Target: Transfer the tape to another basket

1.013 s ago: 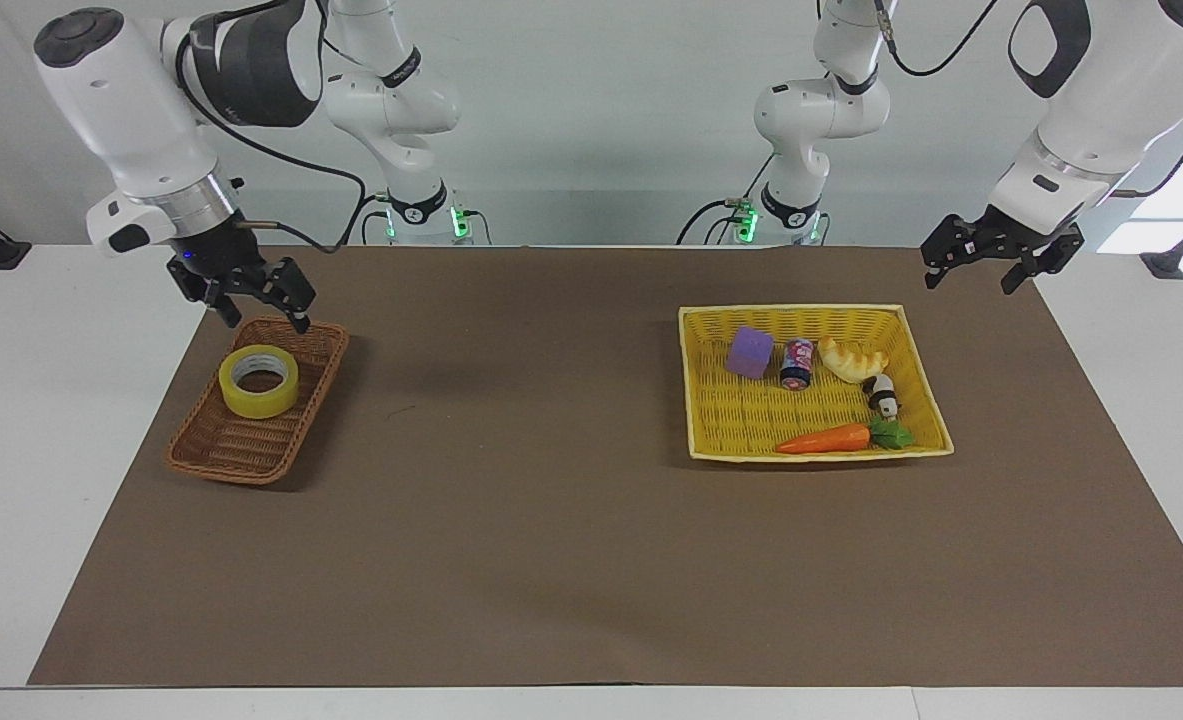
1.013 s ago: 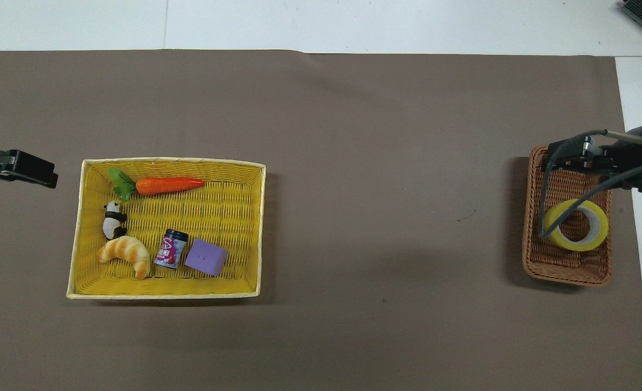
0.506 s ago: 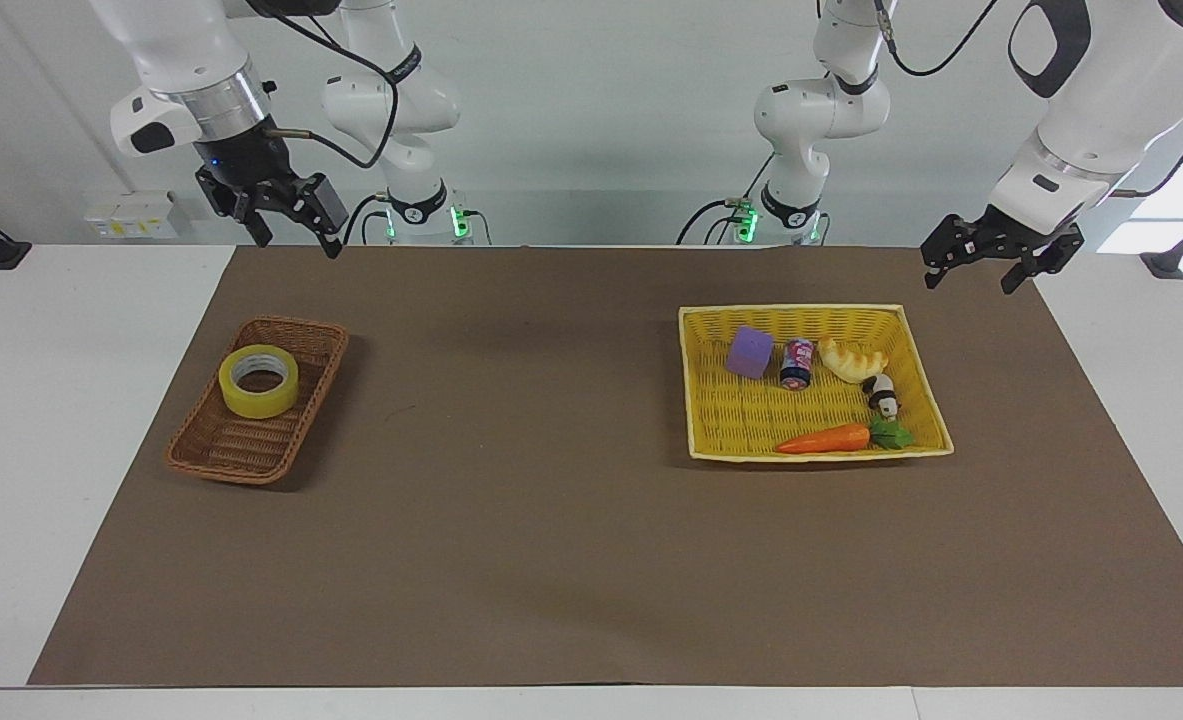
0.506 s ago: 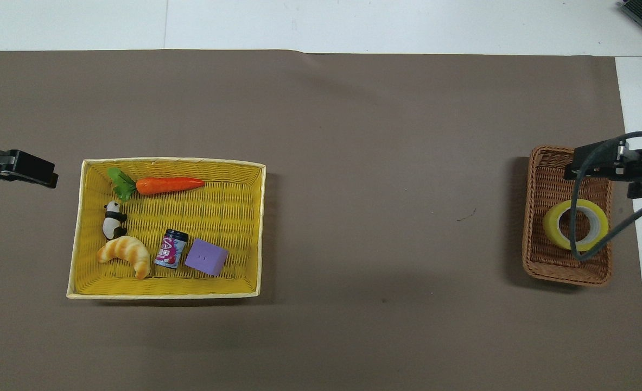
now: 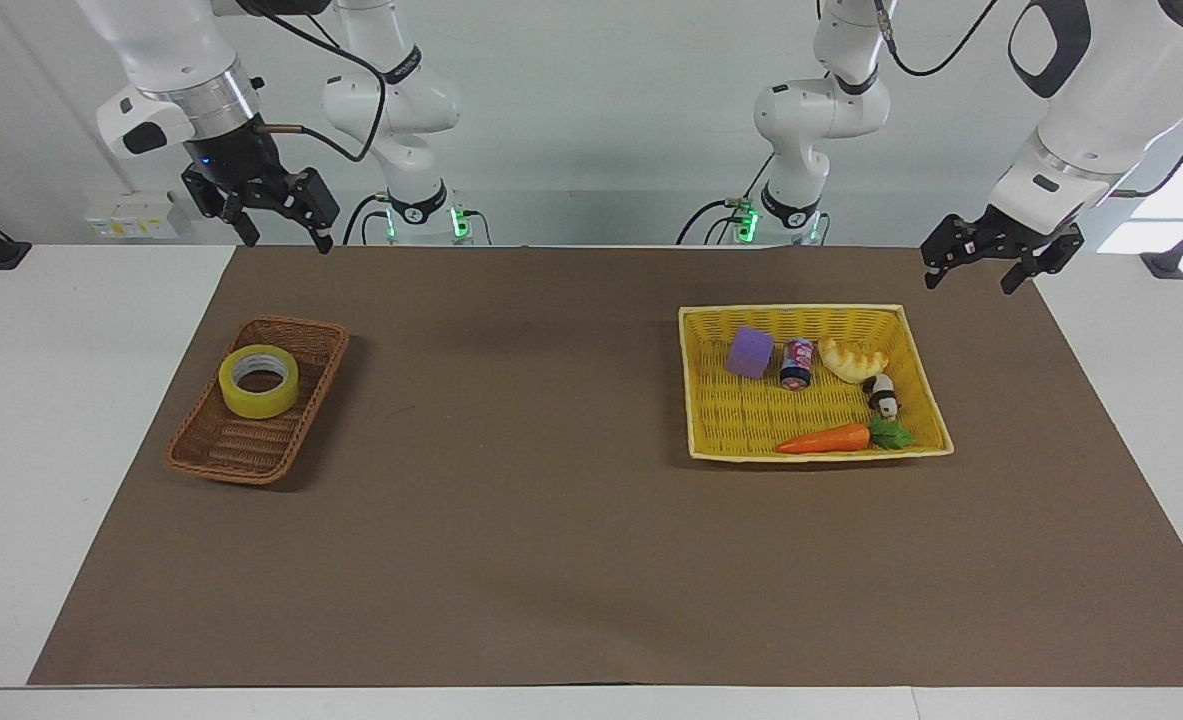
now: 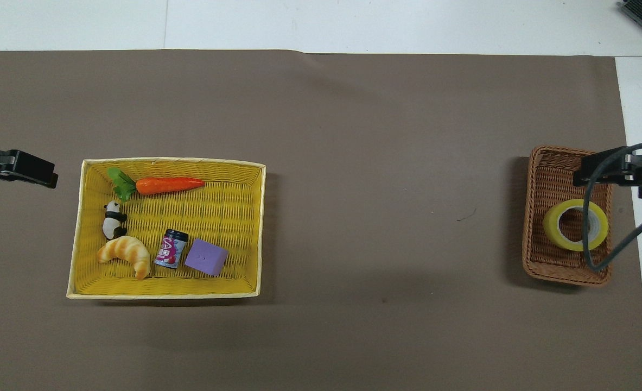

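The tape [image 5: 259,381] was seen resting in the brown basket [image 5: 213,453], delivery judged done; right pincer [image 5: 286,236] and waiting left pincer [image 5: 977,272] were released, empty, raised.

A robotics lab: 4 white arms [image 5: 391,100] bolted at a mat-covered table [image 5: 571,560], bare walls.

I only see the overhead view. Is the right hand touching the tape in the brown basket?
Observer: No. The facing view shows the right hand hanging high in the air, well clear of the tape and the brown basket.
Operator: Is it open?
Observer: Yes, open and holding nothing.
Operator: And the left hand?
Observer: The left hand waits open, up in the air over the mat, holding nothing either.
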Robot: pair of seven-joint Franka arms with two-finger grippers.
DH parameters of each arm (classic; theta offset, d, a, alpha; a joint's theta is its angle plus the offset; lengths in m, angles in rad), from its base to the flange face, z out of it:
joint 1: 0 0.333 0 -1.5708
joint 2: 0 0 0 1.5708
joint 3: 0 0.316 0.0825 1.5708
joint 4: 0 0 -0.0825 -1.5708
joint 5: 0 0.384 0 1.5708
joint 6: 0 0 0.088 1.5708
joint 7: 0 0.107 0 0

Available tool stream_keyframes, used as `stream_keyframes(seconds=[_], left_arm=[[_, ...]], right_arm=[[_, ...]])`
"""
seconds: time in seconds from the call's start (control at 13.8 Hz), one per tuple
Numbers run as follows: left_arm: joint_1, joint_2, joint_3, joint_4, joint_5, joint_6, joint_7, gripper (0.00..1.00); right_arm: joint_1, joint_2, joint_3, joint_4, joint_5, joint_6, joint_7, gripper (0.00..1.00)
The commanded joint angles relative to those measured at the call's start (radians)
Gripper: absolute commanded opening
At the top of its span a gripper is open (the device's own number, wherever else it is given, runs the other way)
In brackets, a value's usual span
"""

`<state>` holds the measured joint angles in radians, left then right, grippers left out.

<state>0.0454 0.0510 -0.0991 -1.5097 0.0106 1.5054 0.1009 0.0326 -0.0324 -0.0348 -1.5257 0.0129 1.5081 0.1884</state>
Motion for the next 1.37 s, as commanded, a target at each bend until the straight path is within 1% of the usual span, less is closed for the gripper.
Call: stream_keyframes(seconds=[0.0,0.14,0.29,0.43,0.65,0.87,1.3], left_arm=[[0.013,0.0,-0.008,0.009,0.008,-0.011,0.01,1.0],[0.013,0.0,-0.008,0.009,0.008,-0.011,0.01,1.0],[0.013,0.0,-0.008,0.009,0.008,-0.011,0.01,1.0],[0.013,0.001,-0.008,0.009,0.008,-0.011,0.01,1.0],[0.013,0.0,-0.008,0.009,0.008,-0.011,0.01,1.0],[0.013,0.0,-0.008,0.009,0.008,-0.011,0.01,1.0],[0.013,0.0,-0.008,0.009,0.008,-0.011,0.01,1.0]], right_arm=[[-0.008,-0.004,0.015,0.028,-0.086,-0.023,-0.041,1.0],[0.001,-0.006,0.016,0.027,-0.094,-0.025,-0.043,1.0],[0.0,-0.014,0.016,0.016,-0.067,-0.023,-0.032,1.0],[-0.009,-0.014,0.015,0.013,-0.009,-0.016,-0.03,1.0],[-0.01,-0.029,0.015,-0.014,-0.005,-0.014,-0.046,1.0],[-0.014,-0.034,0.003,-0.022,-0.007,-0.022,-0.136,1.0],[-0.023,-0.035,0.004,-0.022,-0.005,-0.025,-0.129,1.0]])
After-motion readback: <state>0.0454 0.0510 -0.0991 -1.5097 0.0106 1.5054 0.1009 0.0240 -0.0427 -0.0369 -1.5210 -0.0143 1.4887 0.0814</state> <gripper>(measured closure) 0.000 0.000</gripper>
